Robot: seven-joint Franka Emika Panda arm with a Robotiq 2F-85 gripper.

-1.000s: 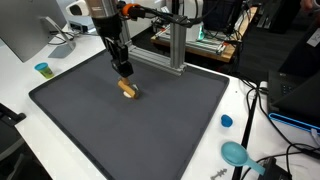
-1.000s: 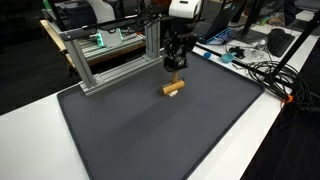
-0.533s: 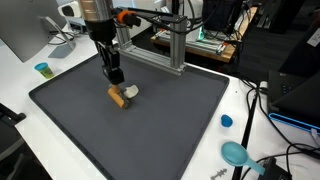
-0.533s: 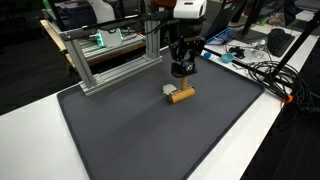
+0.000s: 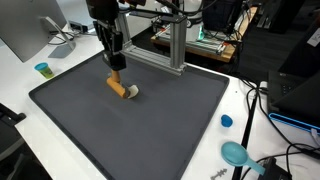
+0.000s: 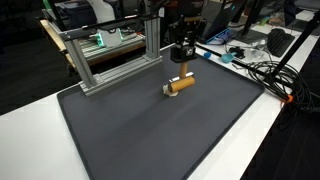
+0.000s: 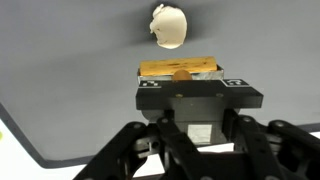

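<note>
Over at the gripper [image 5: 117, 66]: a wooden block [image 5: 120, 87] held up above the dark mat [image 5: 150, 130]. On the mat below, a small white lump [image 5: 132, 92]. Off the mat, a blue cup [image 5: 42, 69] and, well apart, a blue cap [image 5: 226, 121].

Both exterior cameras stand raised beyond the bench [image 5: 15, 92] edge, looking down at the pincer [image 5: 117, 62] from sides roughly at right angles, I think. They share the dark mat [image 5: 150, 130] below it and the metal frame [image 6: 110, 55] near it. The wrist camera sits just above the pincer, well above the mat.
</note>
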